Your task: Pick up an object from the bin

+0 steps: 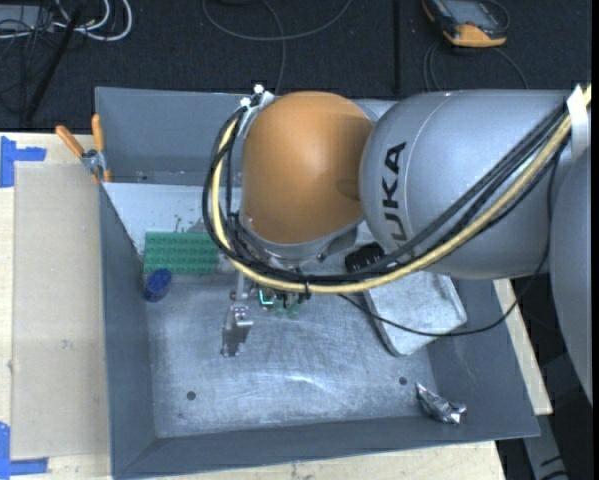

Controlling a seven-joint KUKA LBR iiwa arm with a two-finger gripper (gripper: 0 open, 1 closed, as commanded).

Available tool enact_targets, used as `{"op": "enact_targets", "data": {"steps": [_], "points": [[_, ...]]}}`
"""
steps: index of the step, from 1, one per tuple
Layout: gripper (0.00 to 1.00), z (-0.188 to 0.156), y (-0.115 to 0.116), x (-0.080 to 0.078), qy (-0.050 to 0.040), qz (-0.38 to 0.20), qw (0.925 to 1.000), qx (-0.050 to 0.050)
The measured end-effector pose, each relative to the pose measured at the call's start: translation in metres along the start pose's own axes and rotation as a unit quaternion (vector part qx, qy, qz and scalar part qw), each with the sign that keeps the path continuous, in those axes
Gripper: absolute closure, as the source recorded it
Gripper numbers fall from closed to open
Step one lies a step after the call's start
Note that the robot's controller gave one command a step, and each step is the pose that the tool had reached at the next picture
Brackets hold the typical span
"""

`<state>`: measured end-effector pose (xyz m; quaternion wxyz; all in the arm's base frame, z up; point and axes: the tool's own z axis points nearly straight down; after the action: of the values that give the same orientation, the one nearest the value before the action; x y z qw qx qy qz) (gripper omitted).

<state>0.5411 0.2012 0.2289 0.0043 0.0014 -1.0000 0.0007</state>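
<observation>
— Where does it stand?
— My gripper [235,334] hangs over bare floor of the bin [309,388]. Whether it's open or closed I cannot tell
— Nearest thing?
— A small blue cylinder [157,286], near, toward the view's left, just beside a green ribbed block [179,253]. I'd centre above the cylinder before lowering, clear of the block

— What is the bin [129,368] made of?
— Grey metal, matt. Its floor looks scuffed and scratched.
— And the things in it?
— Mid-left there's a green ribbed block [179,253], plastic by its look, beside a small blue cylinder [157,285], also plastic-looking. Right of centre is a silvery rigid case [429,308]. At lower right, a crumpled shiny scrap [439,405].
— The arm's orange cover [299,163]?
— Smooth and glossy.
</observation>
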Motion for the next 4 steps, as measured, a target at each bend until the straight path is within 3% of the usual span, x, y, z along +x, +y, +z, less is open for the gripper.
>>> {"op": "enact_targets", "data": {"steps": [1,2,3,4], "points": [[0.00,0.067,-0.062,-0.030,-0.0013,-0.016,0.9999,0.001],[0.00,0.159,-0.137,-0.060,-0.0045,0.035,0.9994,-0.003],[0.00,0.130,-0.197,-0.040,-0.0036,0.077,0.9971,0.000],[0.00,0.149,-0.307,-0.007,-0.0021,0.048,0.9988,0.000]]}}
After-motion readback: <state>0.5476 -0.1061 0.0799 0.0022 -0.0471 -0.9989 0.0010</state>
